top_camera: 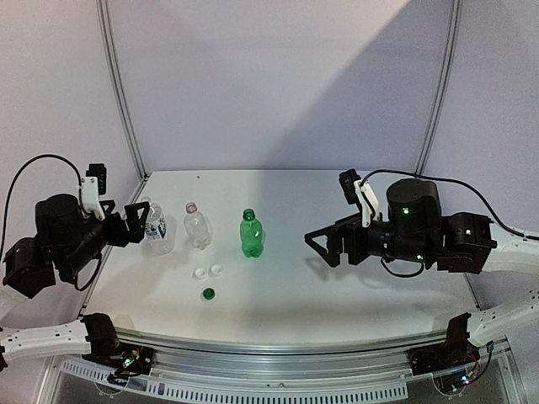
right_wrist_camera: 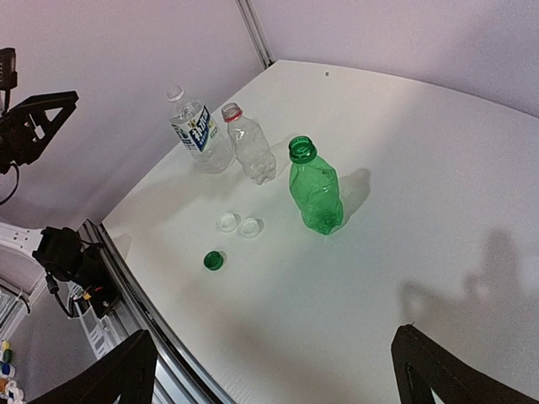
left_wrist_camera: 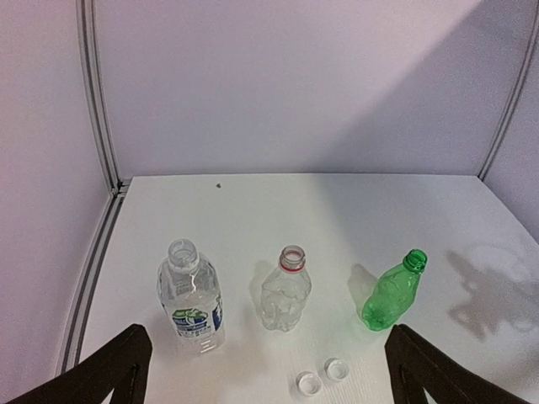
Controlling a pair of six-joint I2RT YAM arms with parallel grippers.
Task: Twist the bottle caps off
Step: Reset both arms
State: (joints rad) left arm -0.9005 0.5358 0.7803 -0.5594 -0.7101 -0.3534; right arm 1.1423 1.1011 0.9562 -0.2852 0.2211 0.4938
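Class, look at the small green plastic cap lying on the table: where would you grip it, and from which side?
Pinch the small round green plastic cap across its rim from straight above. It lies flat and low, apart from the two white plastic caps, so there is likely room on either side.

gaps between upright bottles (top_camera: 199, 227), caps (top_camera: 217, 270) lying nearby

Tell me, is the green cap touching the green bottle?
Apart. The right wrist view shows the green cap lying on the table with a plain stretch of white surface between it and the green bottle.
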